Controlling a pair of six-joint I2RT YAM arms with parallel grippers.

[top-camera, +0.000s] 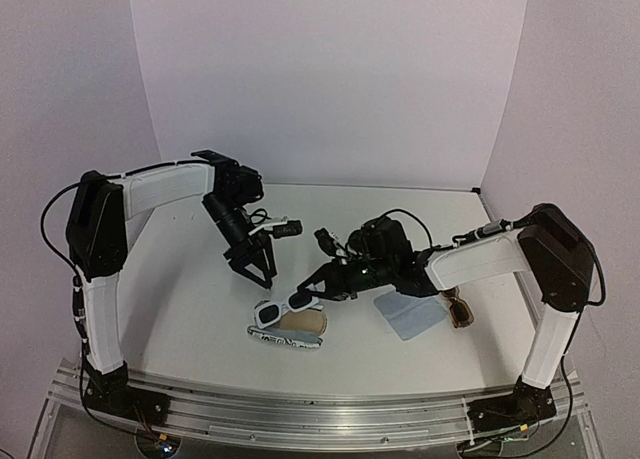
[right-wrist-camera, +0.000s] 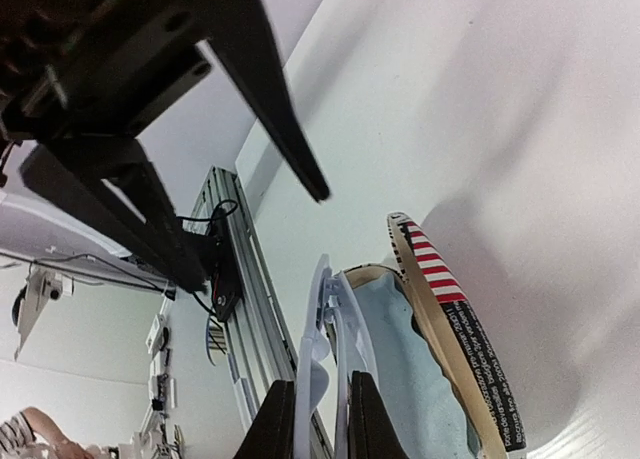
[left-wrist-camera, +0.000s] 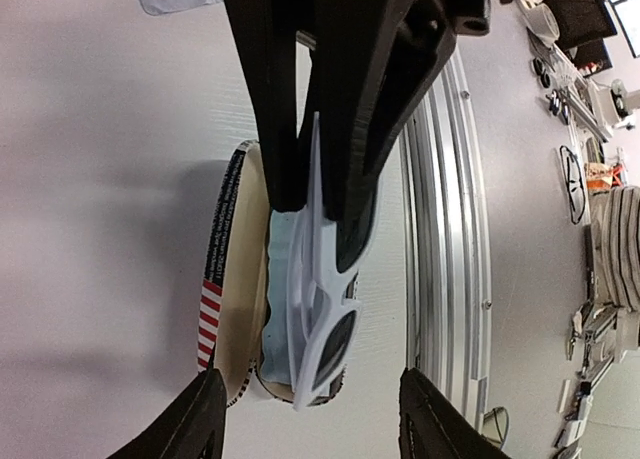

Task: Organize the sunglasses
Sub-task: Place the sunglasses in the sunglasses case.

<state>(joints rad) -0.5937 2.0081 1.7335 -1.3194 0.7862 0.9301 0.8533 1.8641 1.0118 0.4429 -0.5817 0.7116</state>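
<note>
Tabletop (top-camera: 180, 309) white, walls (top-camera: 330, 79) lilac; left fingers (left-wrist-camera: 200, 419) spread, right fingers (right-wrist-camera: 275, 424) tight on white sunglasses (left-wrist-camera: 335, 344)

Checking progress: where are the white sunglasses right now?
Top view, left of centre near the front edge: the white sunglasses sit over the open striped case, held by the right gripper.

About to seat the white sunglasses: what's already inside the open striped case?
A light-blue cloth lies in the striped case. The white sunglasses, pinched by the right gripper, sit over it; anything beneath cloth and frame is hidden.
</note>
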